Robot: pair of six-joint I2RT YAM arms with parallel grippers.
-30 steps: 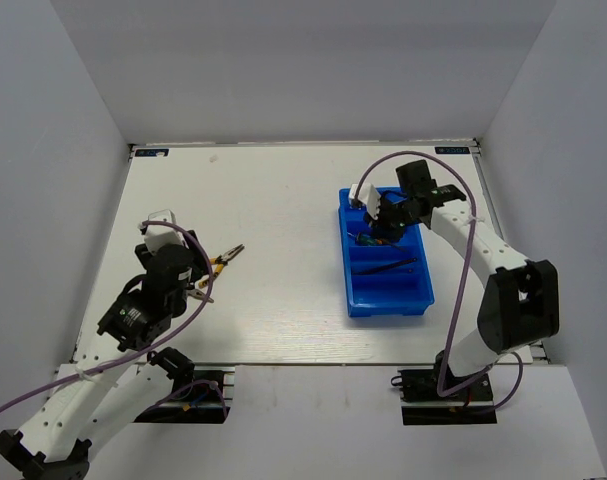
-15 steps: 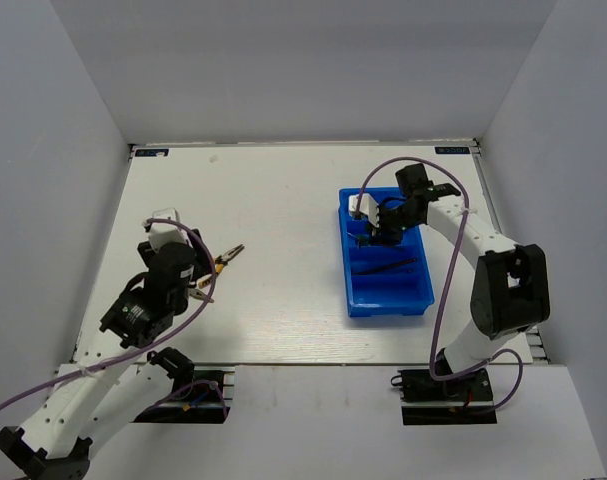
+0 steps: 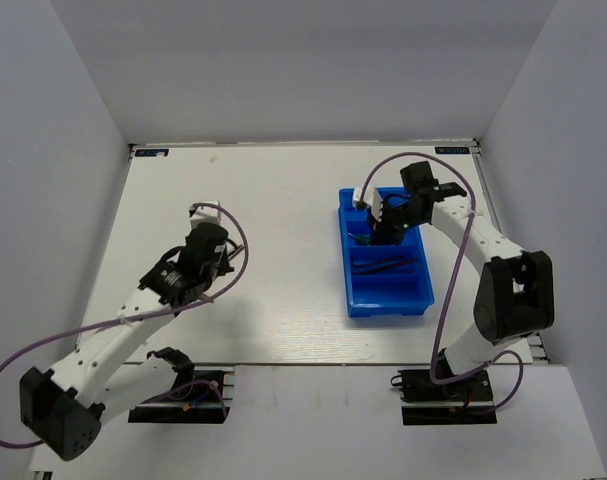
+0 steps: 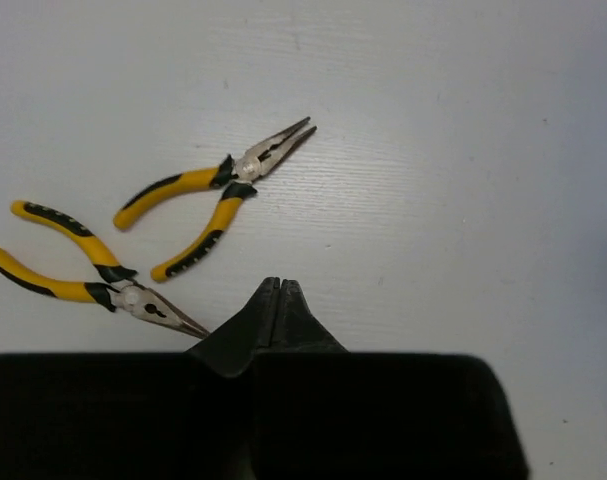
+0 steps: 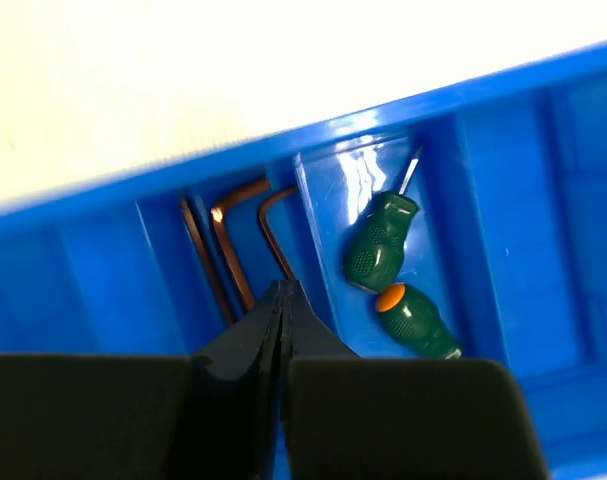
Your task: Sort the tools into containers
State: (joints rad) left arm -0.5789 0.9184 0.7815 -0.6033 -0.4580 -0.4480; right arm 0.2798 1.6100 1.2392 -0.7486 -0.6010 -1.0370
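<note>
Two yellow-and-black pliers lie on the white table in the left wrist view, one pair (image 4: 215, 190) ahead and one pair (image 4: 83, 275) at the left. My left gripper (image 4: 281, 284) is shut with nothing in it, its tips just right of the nearer pair's nose. My right gripper (image 5: 283, 285) is shut over the blue tray (image 5: 383, 105). Its tips hover well above the end of one hex key (image 5: 271, 225); two more hex keys (image 5: 233, 250) lie beside it. Two green screwdrivers (image 5: 380, 243) lie in the adjoining compartment. The top view hides the pliers under the left arm.
The blue tray (image 3: 388, 295) stands right of the table's middle with the right arm (image 3: 453, 225) reaching over its far end. Grey walls close in the table on three sides. Purple cables loop from both arms.
The left arm has swung forward and to the right over the spot where the pliers lay, and its gripper has closed. The right gripper stays over the tray's far end.
</note>
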